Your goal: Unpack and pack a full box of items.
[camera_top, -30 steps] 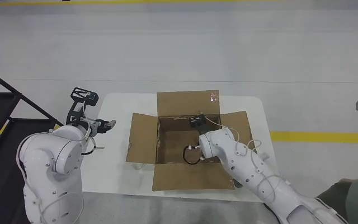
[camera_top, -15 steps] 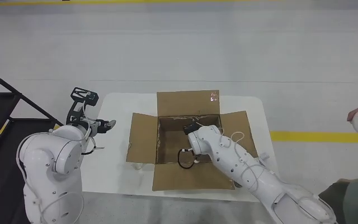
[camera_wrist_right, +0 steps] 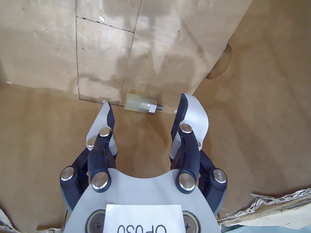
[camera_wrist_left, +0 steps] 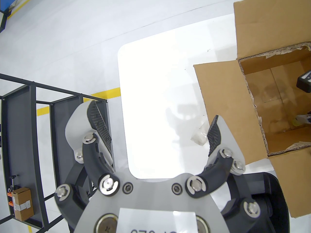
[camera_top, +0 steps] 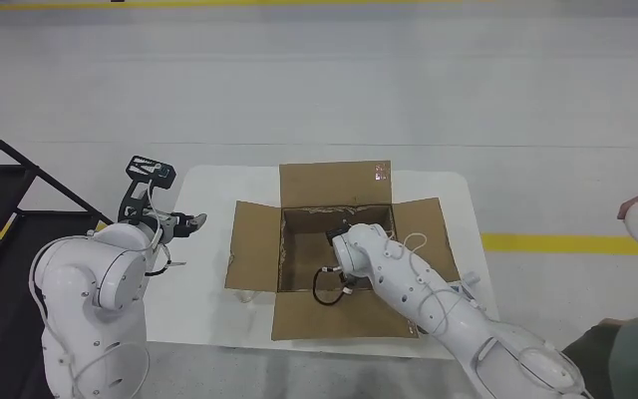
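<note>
Sitting near the middle of the white worktop (camera_top: 219, 199) is the cardboard box (camera_top: 339, 259), all four flaps folded out flat and the top open. The right arm (camera_top: 399, 279) is angling down over the near edge into the box, its wrist covering part of the inside from above. From the wrist, the right pincer (camera_wrist_right: 145, 101) is hanging low inside the box with its fingers (camera_wrist_right: 108, 115) spread fairly wide and gripping nothing. Just ahead of the fingertips, a small pale cylinder (camera_wrist_right: 137, 104) with a metal nut and a short threaded stud at one end is lying on its side on the brown cardboard. It is resting along the crease where the box floor meets an inner wall; which wall is hard to tell from this angle. It is lying in line with the gap between the two fingers, close to them but not touching either.

The left pincer (camera_wrist_left: 154, 112) is hovering above the left end of the worktop, well apart from the box, fingers spread wide and carrying nothing. A small crumpled clear scrap (camera_wrist_left: 199, 135) is lying on the worktop just beside the box's left flap. A dark metal rack (camera_wrist_left: 56, 122) is standing on the floor past the worktop's left edge, with a small brown carton (camera_wrist_left: 21, 203) sitting on one shelf.
</note>
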